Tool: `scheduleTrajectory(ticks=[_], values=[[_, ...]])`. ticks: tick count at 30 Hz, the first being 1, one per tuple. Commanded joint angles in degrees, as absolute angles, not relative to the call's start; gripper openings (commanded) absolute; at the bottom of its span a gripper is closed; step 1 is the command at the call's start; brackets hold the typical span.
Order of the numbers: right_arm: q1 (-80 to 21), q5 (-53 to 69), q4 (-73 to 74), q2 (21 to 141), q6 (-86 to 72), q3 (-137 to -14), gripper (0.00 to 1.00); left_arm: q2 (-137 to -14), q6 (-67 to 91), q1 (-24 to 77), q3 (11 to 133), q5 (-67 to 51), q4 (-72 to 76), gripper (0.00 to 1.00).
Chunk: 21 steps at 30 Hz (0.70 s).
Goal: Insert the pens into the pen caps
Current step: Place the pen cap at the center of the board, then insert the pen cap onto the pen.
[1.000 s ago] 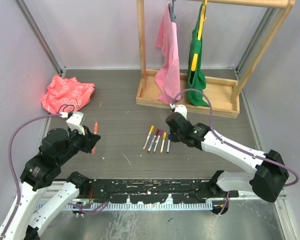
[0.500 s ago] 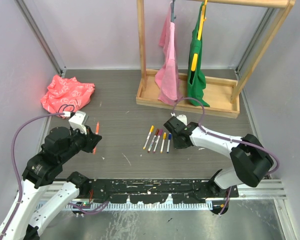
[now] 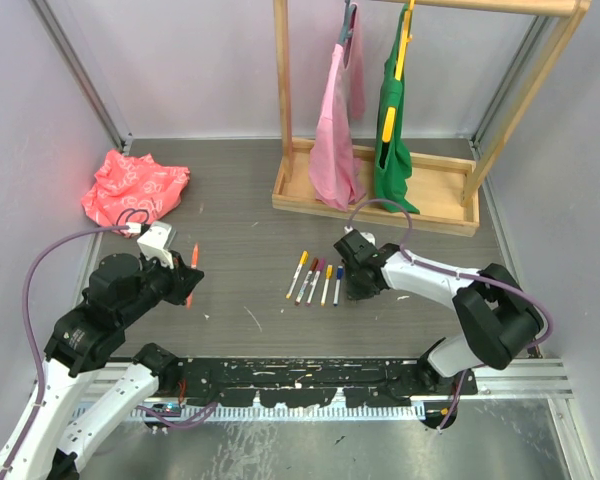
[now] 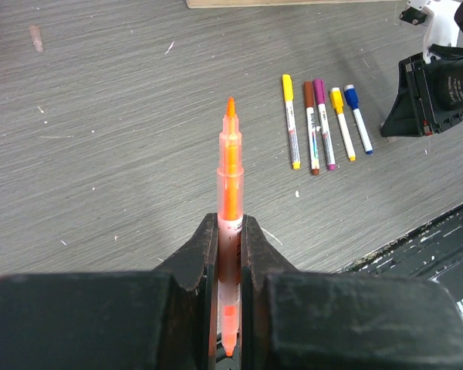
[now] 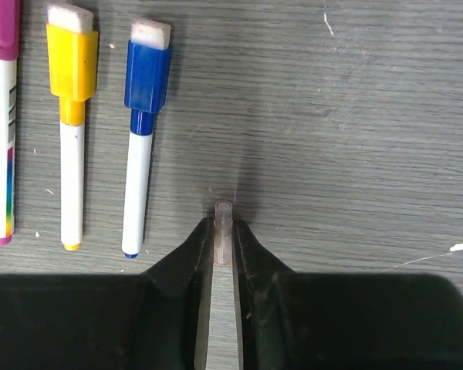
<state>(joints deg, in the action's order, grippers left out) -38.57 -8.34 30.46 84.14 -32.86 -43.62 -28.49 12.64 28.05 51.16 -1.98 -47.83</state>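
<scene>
Right gripper (image 5: 224,227) is shifted, pinched on a small clear plastic cap (image 5: 223,213); thin orange pen (image 4: 230,154) is pinched tip-out by left gripper (image 4: 230,229) for capping.

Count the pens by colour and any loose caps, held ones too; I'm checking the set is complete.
Yellow pens: 2
Brown pen: 1
Purple pen: 1
Blue pen: 1
Orange pen, in the left gripper: 1
Clear cap, in the right gripper: 1
Clear cap, loose on the table: 1
Total: 8
</scene>
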Motion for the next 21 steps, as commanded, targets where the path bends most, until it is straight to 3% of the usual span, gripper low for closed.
scheduleTrajectory(ticks=[1,15,21], values=[[-38.11,-6.02,30.68,85.64,-31.96,-42.13,0.21,-28.66,12.61,27.86,51.18,-3.34,-44.65,0.00],[-38.11,-7.83,35.66,87.31,-30.97,-44.07,0.34,-28.78,12.54,27.86,51.10,-3.35,-44.58,0.00],[-38.11,-8.00,36.56,86.62,-31.00,-43.77,0.27,-28.96,12.56,27.87,51.22,-3.61,-44.42,0.00]])
